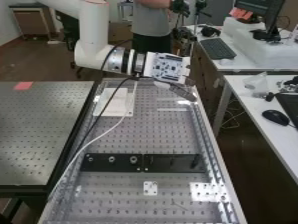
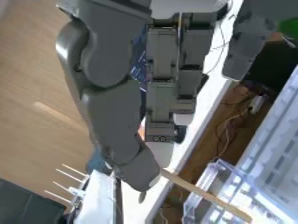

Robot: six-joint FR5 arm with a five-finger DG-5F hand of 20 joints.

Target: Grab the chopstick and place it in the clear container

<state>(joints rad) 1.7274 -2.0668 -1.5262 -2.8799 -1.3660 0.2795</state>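
The hand (image 1: 171, 70) pinches the chopstick (image 2: 199, 191).
From the fingertips it slants across the clear container (image 2: 211, 172) in the wrist view.

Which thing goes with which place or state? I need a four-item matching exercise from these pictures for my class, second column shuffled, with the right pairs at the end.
Things
1. Chopstick
2. Container
3. Computer mouse
4. Black strip

Places and states
A. Lying across the bench with the holes
B. Clear and see-through
C. Held near the middle by the hand
D. On a white desk

Right pairs: 1-C, 2-B, 3-D, 4-A
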